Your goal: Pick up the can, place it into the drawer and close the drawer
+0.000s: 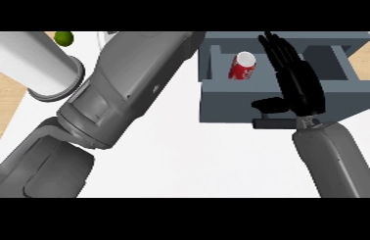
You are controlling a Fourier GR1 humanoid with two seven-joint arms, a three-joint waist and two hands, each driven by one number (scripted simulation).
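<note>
A red can (243, 66) with a silver top lies inside the open blue-grey drawer (231, 104), in its left part. My right hand (296, 82) stretches over the drawer just right of the can, fingers straight and pointing away, thumb sticking out to the left above the drawer's front wall. It holds nothing. The drawer's dark handle (274, 122) shows below the thumb. My left forearm (123, 92) crosses the view from the lower left up to the top edge; its hand is out of sight.
A large white cylinder (39, 62) lies at the left, with a green fruit (63, 37) behind it. The white counter top (195, 160) runs below the drawer. Wooden surface (11, 97) shows at the far left.
</note>
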